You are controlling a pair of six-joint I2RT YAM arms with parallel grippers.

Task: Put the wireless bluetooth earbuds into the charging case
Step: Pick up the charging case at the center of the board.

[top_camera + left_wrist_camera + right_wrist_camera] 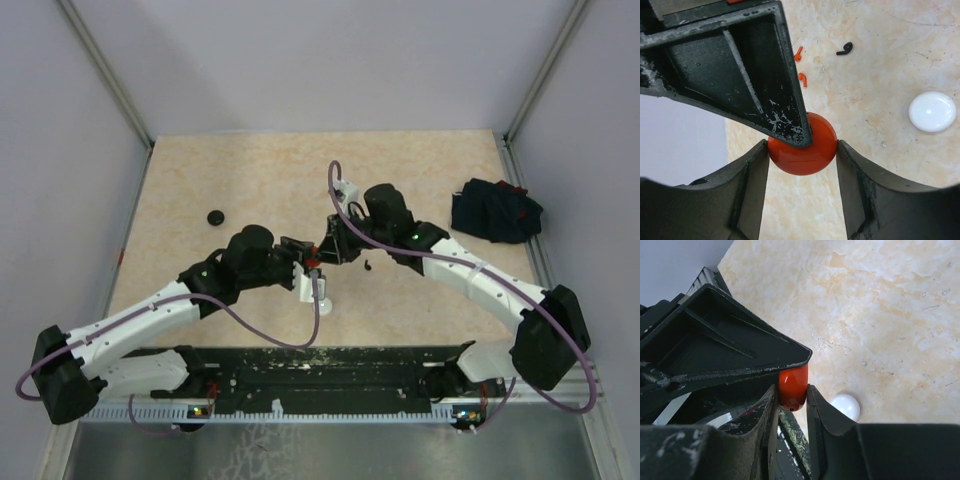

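Starting with the biggest thing, the table: in the overhead view its far half toward 12 o'clock is bare, with walls along the 9 and 3 o'clock sides. The dark cloth bundle sits at 2 o'clock, close to the right wall, so that side is tight.

Both arms meet at centre. The left gripper has its jaws about half open, pressed on opposite sides of the red charging case. The right gripper comes in crosswise, jaws nearly together, pinching the same case edge-on.

From the left wrist, a white disc lies at 2 o'clock of the case. Overhead, a black disc sits at 10 o'clock, well apart.

Now the small stuff. Two red-orange earbuds lie loose on the table at 12 o'clock of the case, and a black earbud is just right of them. None is in a case, and I can't find any white ones.

The danger, as I judge it, is two pincers squeezing one smooth round case across each other. If either pulls unevenly the case could squirt out, roll off, or knock into those tiny buds. The walls would stop a roll. Retreats look safest toward 12 o'clock.
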